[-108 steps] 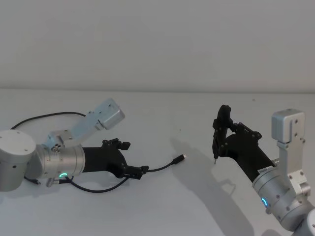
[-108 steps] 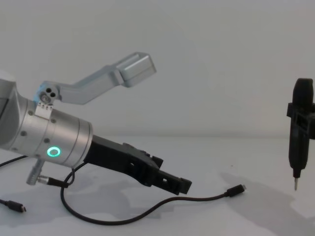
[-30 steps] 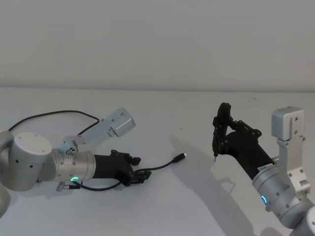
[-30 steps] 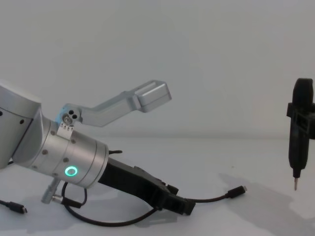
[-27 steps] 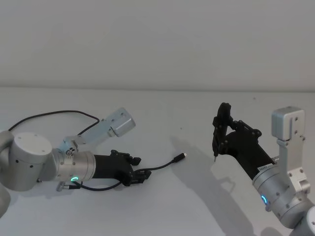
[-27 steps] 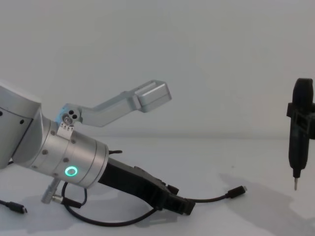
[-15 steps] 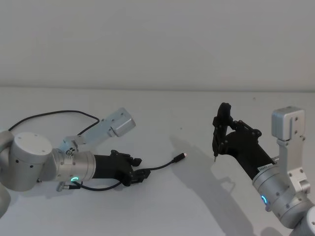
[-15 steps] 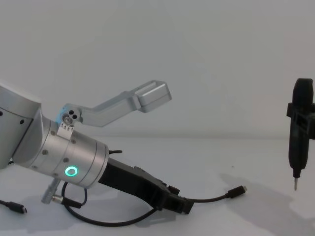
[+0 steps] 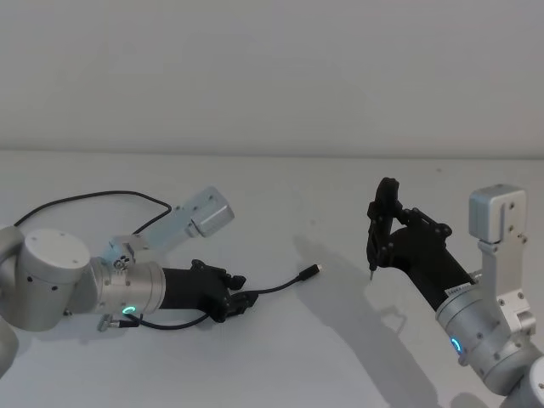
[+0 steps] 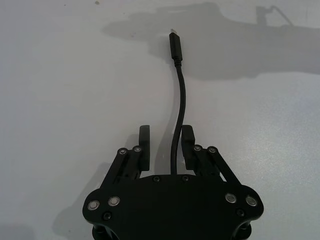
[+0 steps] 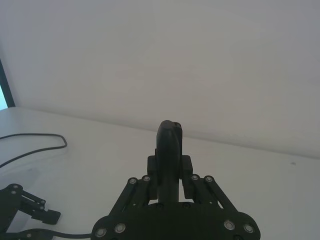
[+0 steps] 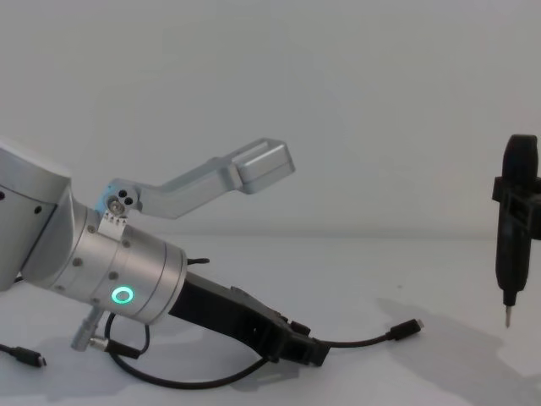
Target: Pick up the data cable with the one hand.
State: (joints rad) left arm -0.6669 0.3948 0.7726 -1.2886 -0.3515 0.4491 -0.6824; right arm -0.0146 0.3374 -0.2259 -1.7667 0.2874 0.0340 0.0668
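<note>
Between left gripper [image 10: 165, 129] jaws: data cable [image 10: 182, 97].

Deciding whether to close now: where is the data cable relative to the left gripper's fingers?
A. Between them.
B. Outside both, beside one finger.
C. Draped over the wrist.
A: the left wrist view shows the data cable running between the left gripper's open fingers on the table; the right gripper holds a pen-shaped tool aloft.

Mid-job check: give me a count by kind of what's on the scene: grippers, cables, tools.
Grippers: 2, the left gripper and the right gripper
Cables: 1, the data cable
Tools: 1, the pen-shaped tool
Total: 4
</note>
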